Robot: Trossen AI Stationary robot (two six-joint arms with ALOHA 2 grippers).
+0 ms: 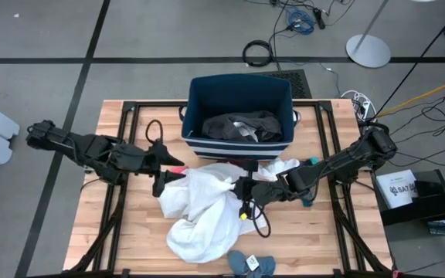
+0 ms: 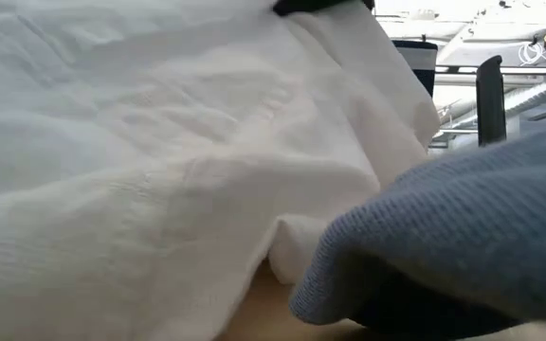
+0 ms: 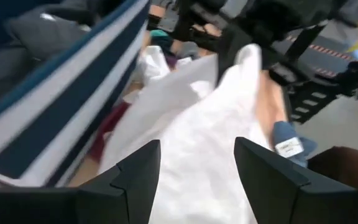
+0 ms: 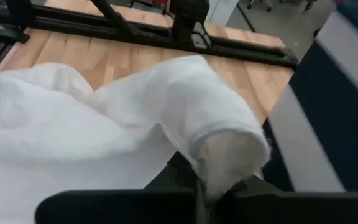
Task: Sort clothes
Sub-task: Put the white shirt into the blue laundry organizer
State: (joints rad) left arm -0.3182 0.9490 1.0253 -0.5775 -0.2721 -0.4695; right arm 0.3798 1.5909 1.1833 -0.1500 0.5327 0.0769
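White garment (image 1: 207,208): sprawled on the table (image 1: 122,247) at centre, stretching from 12 toward 6 o'clock, just in front of the navy bin (image 1: 239,96).
Right gripper (image 1: 242,189): shut on a bunched fold of the white garment, at its 3 o'clock edge.
Left gripper (image 1: 163,166): part open, nothing between the fingers, at the garment's 10 o'clock corner.
Key relation: cloth lay straight ahead of the open left gripper, toward 3 o'clock; long axis ran across that approach; nearest for the free corner, judged the left arm.
Dark grey garment (image 1: 242,126): already in the bin.
Blue sock (image 1: 251,264): at 6 o'clock, table edge.
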